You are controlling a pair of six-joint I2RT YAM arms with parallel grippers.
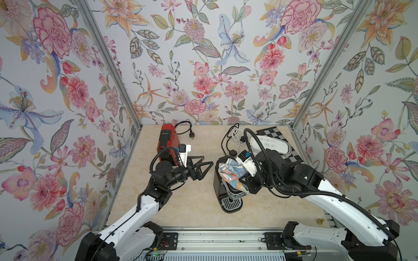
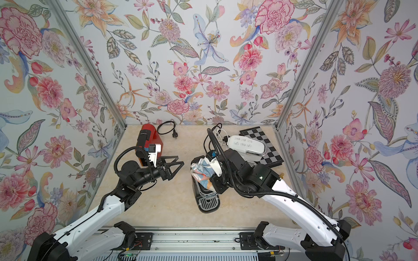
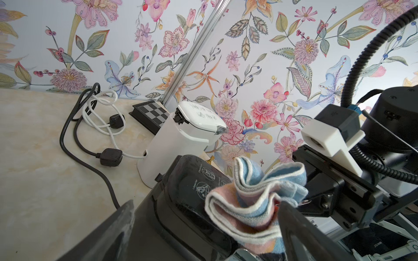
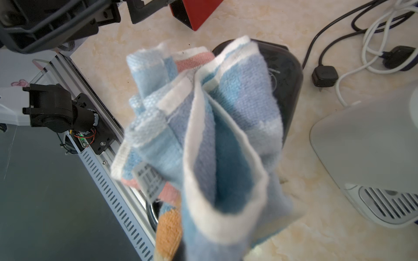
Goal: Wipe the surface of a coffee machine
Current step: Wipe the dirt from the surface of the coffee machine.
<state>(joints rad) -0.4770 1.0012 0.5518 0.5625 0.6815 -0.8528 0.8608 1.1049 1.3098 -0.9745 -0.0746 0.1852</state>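
Right of centre on the tabletop (image 1: pixel 192 208), the black coffee machine (image 1: pixel 219 183) is standing under the right gripper (image 1: pixel 242 180), which is pinching a bunched striped cloth (image 1: pixel 233 172) against its top for wiping. The left gripper (image 1: pixel 208 160) is hanging wide and empty beside it. A white machine (image 1: pixel 273 145) and plug cables (image 1: pixel 230 140) are crowding behind.

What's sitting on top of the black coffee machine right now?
A bunched striped cloth, pinched in the right gripper, sits over the top of the black coffee machine. Its dark lid shows beside the cloth; the surface under the cloth is covered.
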